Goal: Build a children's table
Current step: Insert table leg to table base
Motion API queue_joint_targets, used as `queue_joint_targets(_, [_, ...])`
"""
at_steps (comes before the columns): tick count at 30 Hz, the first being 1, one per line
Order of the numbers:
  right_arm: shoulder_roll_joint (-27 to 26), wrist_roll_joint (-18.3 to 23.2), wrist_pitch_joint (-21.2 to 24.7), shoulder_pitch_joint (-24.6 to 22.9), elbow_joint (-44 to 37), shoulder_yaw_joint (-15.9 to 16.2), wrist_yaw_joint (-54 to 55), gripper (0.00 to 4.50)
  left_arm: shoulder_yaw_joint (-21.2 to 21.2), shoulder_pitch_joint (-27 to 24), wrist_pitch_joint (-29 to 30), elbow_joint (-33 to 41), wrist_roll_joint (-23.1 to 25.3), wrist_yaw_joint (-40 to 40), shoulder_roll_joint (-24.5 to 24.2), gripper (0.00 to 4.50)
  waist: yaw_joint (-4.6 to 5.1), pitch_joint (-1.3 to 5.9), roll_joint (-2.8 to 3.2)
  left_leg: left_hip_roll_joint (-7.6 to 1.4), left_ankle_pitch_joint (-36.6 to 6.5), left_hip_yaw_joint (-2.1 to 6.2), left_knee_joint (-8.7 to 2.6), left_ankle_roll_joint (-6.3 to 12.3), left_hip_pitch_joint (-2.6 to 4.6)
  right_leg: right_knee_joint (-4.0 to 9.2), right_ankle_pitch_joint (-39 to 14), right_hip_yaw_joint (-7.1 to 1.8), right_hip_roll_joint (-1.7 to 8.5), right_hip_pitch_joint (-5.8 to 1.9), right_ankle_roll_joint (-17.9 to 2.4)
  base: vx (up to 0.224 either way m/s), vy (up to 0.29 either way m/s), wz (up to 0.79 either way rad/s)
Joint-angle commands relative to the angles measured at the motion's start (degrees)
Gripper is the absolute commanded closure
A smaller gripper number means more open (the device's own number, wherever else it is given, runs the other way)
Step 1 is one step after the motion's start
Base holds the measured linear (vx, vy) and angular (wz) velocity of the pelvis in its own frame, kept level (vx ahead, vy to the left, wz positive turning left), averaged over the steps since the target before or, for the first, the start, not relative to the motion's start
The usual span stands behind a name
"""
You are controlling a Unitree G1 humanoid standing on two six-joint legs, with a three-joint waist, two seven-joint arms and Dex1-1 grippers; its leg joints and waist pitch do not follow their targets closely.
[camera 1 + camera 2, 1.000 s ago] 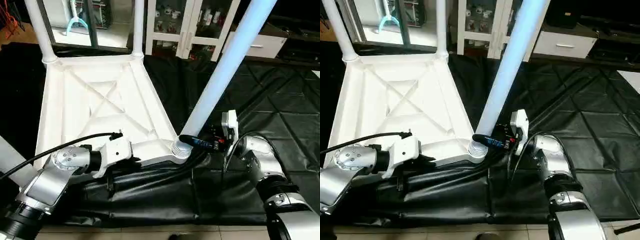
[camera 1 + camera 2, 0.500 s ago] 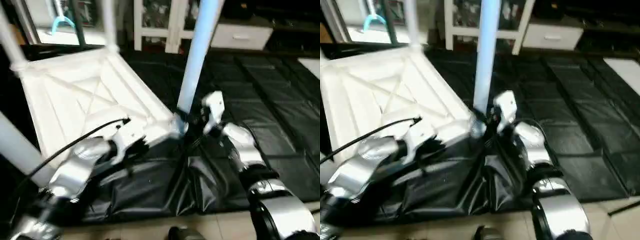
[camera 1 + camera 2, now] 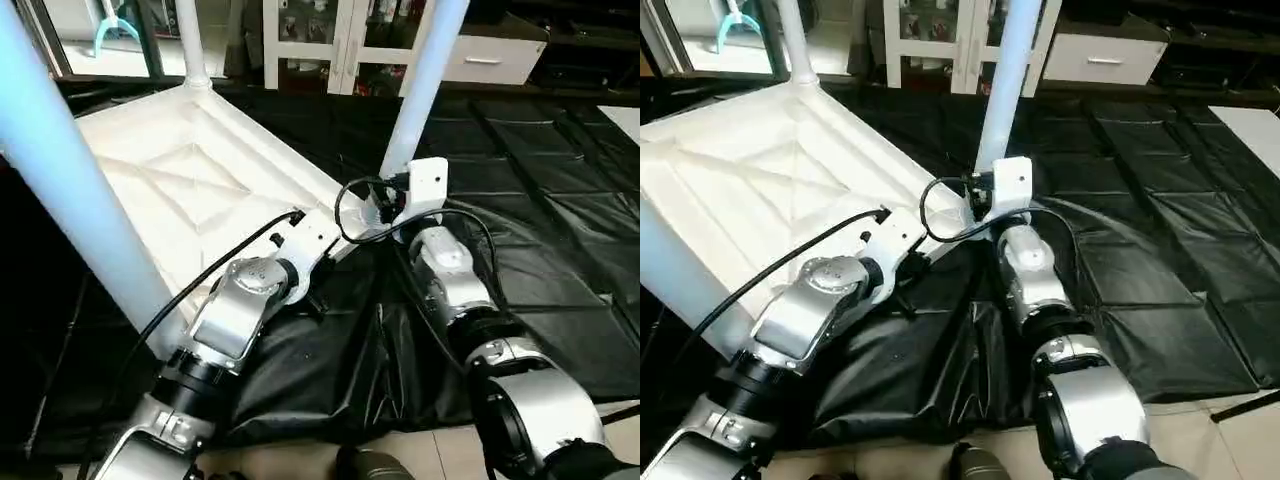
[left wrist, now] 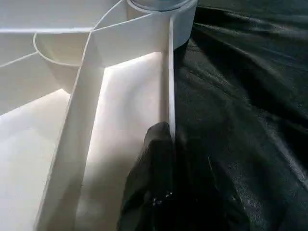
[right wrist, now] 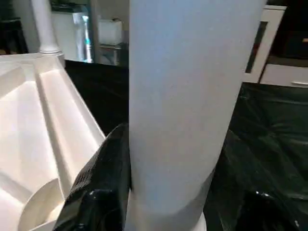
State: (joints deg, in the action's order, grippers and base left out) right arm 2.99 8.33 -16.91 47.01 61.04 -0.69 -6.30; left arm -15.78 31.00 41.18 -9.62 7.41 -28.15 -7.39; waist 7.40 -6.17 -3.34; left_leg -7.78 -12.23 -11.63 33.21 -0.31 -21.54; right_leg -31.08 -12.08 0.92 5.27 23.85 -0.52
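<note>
Between the right claw's (image 5: pixel 168 192) two black fingers (image 5: pixel 98 187) stands the near-right leg (image 3: pixel 425 80) of the children's table, gripped low down just above its round corner socket (image 5: pixel 41 207); the fingers sit closed, one on each side of the white tube. The left claw (image 4: pixel 171 144) is pinched shut on the thin near rim (image 4: pixel 171 86) of the table top (image 3: pixel 190 180), one finger inside the rim and one outside over the black sheet (image 3: pixel 540 230). From the head views, both silver forearms reach forward to that near edge, the left one (image 3: pixel 240 310) with a black cable (image 3: pixel 200 290) running along it, the right one (image 3: pixel 450 280) topped by a white camera block (image 3: pixel 425 190). The top lies upside down on the black sheet spread over the floor, its ribbed underside facing up. A second leg (image 3: pixel 60 170) rises at the near-left corner, very close to the camera, and a third (image 3: pixel 190 45) stands at a far corner. Beyond the sheet is a white glass-door cabinet (image 3: pixel 320 45), and a white drawer unit (image 3: pixel 495 60) beside it.
</note>
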Motion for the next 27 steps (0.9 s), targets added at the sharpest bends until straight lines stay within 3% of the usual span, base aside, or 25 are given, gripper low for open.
queue_joint_targets(1, [0.87,-2.03,7.06,-5.03,9.32,-0.13,2.63,2.65,2.86,0.08,1.19,0.00,1.08,3.34,-0.97,4.50,-0.01,1.61,0.56,-5.36,-26.21,2.95,-6.21,-0.97,0.97,3.34,-16.18,-1.85,3.37,-0.23,-9.63,0.000,0.000,0.00])
queue_joint_targets(9, [0.36,-1.40,5.48,-5.01,8.01,-0.81,-2.16,2.65,1.76,-0.71,0.26,0.89,0.57,1.70,-2.18,4.50,0.17,1.62,0.39,-5.43,-27.36,3.17,-6.32,-1.32,0.91,3.36,-17.86,-1.75,3.28,-0.36,-8.95,0.000,0.000,0.00])
queue_joint_targets(13, [0.34,-1.21,3.88,-5.22,6.92,-0.60,-4.67,2.65,0.62,-1.15,-0.54,1.43,0.18,0.26,-2.94,4.50,0.02,1.82,0.47,-5.51,-24.44,2.96,-6.18,-0.62,0.85,3.15,-14.76,-1.84,3.36,-0.55,-9.93,0.000,0.000,0.00])
queue_joint_targets(15, [0.70,-1.41,2.84,-5.29,5.88,0.08,-7.23,2.65,-0.72,-1.52,-2.09,1.99,-0.47,-1.72,-3.86,4.50,-0.02,1.76,0.39,-5.47,-24.43,2.88,-6.10,-0.09,0.75,3.28,-16.20,-1.89,3.44,-0.56,-10.07,0.000,0.000,0.00])
queue_joint_targets(16, [0.70,-0.67,2.52,-5.36,5.33,-0.39,-8.29,2.09,-1.08,-1.74,-1.74,2.29,-0.55,-2.24,-4.11,4.50,-0.03,1.88,0.45,-5.52,-23.62,2.88,-6.07,-0.03,0.71,3.15,-15.61,-1.91,3.44,-0.68,-10.29,0.000,0.000,0.00])
queue_joint_targets(17, [0.86,-0.42,2.29,-5.39,4.88,-0.61,-9.08,1.95,-1.48,-1.91,-1.77,2.45,-0.57,-2.68,-4.38,4.50,-0.03,1.88,0.45,-5.52,-23.62,2.88,-6.07,-0.03,0.71,3.15,-15.61,-1.91,3.44,-0.68,-10.29,0.000,0.000,0.00])
queue_joint_targets(20, [1.14,-0.24,1.75,-5.36,4.21,-1.24,-10.69,1.76,-2.01,-2.18,-1.58,2.57,-0.81,-3.30,-4.77,4.50,-0.28,2.03,0.53,-5.54,-21.21,2.52,-5.79,0.78,0.88,2.99,-12.81,-2.00,3.36,-0.79,-11.54,0.000,0.000,0.00])
queue_joint_targets(21, [1.28,-0.16,1.53,-5.25,3.83,-1.41,-11.86,1.61,-2.02,-2.21,-1.61,2.49,-0.95,-3.40,-4.81,4.50,-0.65,2.20,0.58,-5.63,-19.60,2.22,-5.54,1.43,0.95,3.00,-11.11,-2.15,3.59,-0.69,-12.17,0.000,0.000,0.00])
queue_joint_targets(22, [1.41,-0.11,1.04,-5.09,3.28,-1.48,-12.94,1.53,-2.03,-2.19,-1.73,2.40,-1.03,-3.59,-4.88,4.50,-0.62,2.20,0.32,-5.63,-17.59,2.22,-5.58,2.96,0.63,2.62,-10.65,-1.93,3.31,-1.10,-13.06,0.000,0.000,0.00])
queue_joint_targets(25, [1.44,0.36,0.05,-5.00,2.44,-1.83,-14.10,1.41,-2.07,-2.25,-1.86,2.46,-1.11,-3.79,-5.08,4.50,-0.90,2.11,0.70,-5.69,-16.21,1.96,-5.42,3.85,0.70,2.70,-11.04,-1.95,3.32,-0.89,-13.71,0.000,0.000,0.00])
queue_joint_targets(27, [1.72,1.95,-1.80,-5.22,-0.24,-2.37,-17.53,1.41,-2.02,-2.44,-1.83,2.90,-1.24,-4.14,-5.51,4.50,-1.04,2.20,0.56,-5.68,-15.91,1.99,-5.32,4.03,0.50,2.62,-11.70,-1.96,3.47,-1.08,-13.55,0.000,0.000,0.00])
